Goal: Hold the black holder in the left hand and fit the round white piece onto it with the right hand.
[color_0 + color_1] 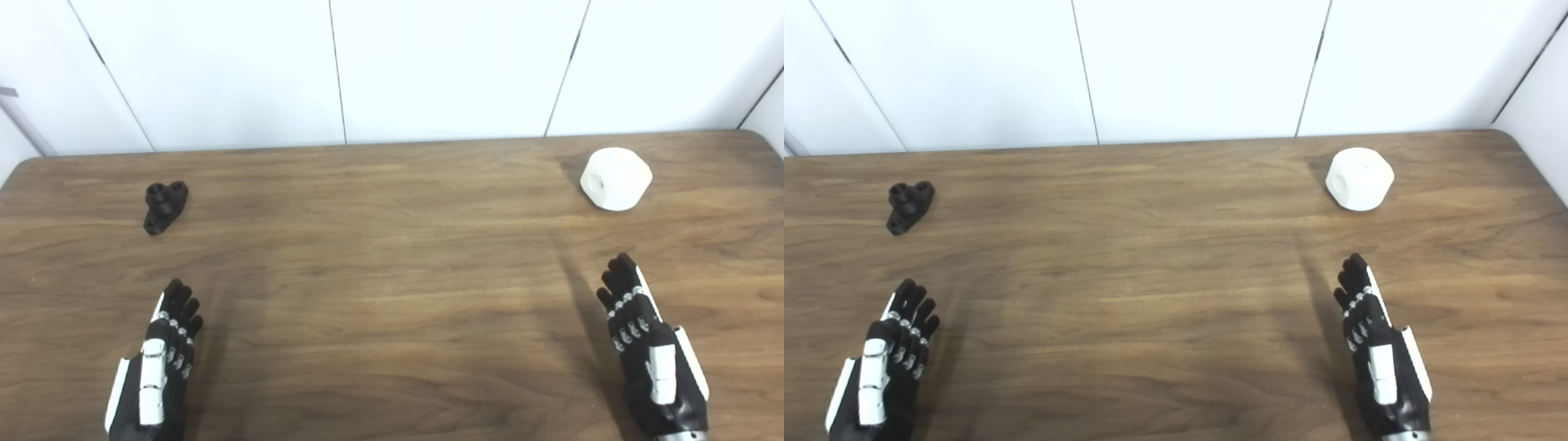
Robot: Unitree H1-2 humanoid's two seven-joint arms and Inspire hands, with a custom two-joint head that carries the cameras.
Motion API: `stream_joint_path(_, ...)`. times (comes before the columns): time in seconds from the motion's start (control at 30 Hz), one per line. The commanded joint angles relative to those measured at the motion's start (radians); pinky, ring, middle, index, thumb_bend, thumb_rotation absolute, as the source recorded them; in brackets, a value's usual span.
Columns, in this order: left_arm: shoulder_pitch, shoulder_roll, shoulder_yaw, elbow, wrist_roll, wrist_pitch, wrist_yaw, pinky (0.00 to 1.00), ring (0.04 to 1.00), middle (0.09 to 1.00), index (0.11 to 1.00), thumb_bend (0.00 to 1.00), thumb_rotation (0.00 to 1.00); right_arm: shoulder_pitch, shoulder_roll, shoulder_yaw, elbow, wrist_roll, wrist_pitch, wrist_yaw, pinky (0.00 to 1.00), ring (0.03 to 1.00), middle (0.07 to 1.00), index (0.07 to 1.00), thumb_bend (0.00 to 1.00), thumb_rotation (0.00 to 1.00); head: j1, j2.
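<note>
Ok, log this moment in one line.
left hand open, empty | right hand open, empty | black holder untouched | round white piece untouched

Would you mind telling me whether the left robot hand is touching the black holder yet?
Apart. The left eye view shows bare table between the left robot hand and the holder, which lies beyond its fingertips.

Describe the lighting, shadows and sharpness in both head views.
Left eye view: even, bright light, the white wall nearly washed out; soft shadows stretch up-left from the right hand and left of the round white piece; the table grain looks slightly soft. Right eye view: the same lighting; a faint shadow lies right of the left hand; the black holder shows little surface detail.
</note>
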Motion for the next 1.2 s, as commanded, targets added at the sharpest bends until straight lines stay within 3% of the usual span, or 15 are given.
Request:
stream_joint_path(0.0,-0.005,0.001,0.008,-0.038,-0.015,-0.026,0.001,1.00,1.000,1.000,1.000,0.58,0.93,0.009,0.014,0.003,-0.001,0.011,0.004,0.006,1.00,1.000,1.000,1.000,0.65,0.97,0.001,0.001)
stream_joint_path(0.4,-0.014,-0.002,0.009,-0.043,-0.007,-0.012,0.018,1.00,1.000,1.000,1.000,0.55,0.94,0.000,0.014,-0.002,-0.009,0.021,0.017,0.005,1.00,1.000,1.000,1.000,0.64,0.95,0.015,0.041)
stream_joint_path(0.7,-0.020,-0.004,0.001,-0.042,0.003,-0.012,0.018,1.00,1.000,1.000,1.000,0.55,0.92,-0.004,0.009,-0.021,-0.041,0.027,0.071,-0.005,1.00,1.000,1.000,1.000,0.67,0.96,0.051,0.079)
stream_joint_path(1.17,-0.018,-0.005,0.003,-0.040,-0.005,-0.014,0.018,1.00,1.000,1.000,0.987,0.56,0.89,-0.001,0.014,-0.030,-0.048,0.044,0.085,0.000,1.00,1.000,1.000,1.000,0.67,0.94,0.055,0.074)
